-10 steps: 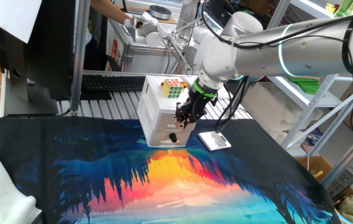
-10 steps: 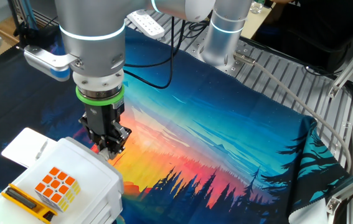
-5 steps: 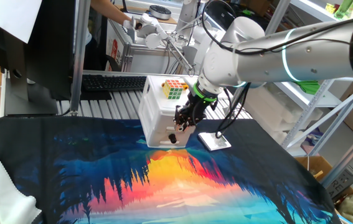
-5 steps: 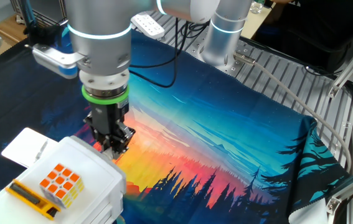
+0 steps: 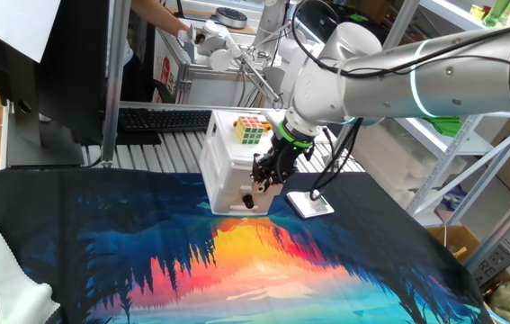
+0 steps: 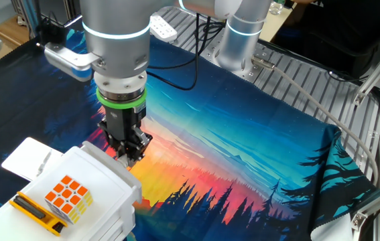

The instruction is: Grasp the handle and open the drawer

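A small white two-drawer cabinet (image 5: 226, 157) stands at the far edge of the colourful mat; it also shows in the other fixed view (image 6: 96, 191). My gripper (image 5: 264, 176) is at the front of the upper drawer (image 5: 237, 180), with its fingers shut around the white handle, which they hide. In the other fixed view the gripper (image 6: 129, 150) sits at the cabinet's front edge, and the drawer (image 6: 119, 164) appears slightly out. The lower drawer's black knob (image 5: 248, 201) is just below the gripper.
A Rubik's cube (image 5: 251, 129) and a flat yellow-and-black item (image 6: 34, 210) lie on the cabinet top. A white card (image 5: 310, 204) lies on the mat beside the cabinet. A keyboard (image 5: 157, 120) is behind. A power strip (image 6: 161, 27) lies near the arm's base.
My gripper, shut at the upper drawer's front, has moved away from the cabinet body. In the other fixed view the drawer front has come out with it, and the cabinet has shifted slightly.
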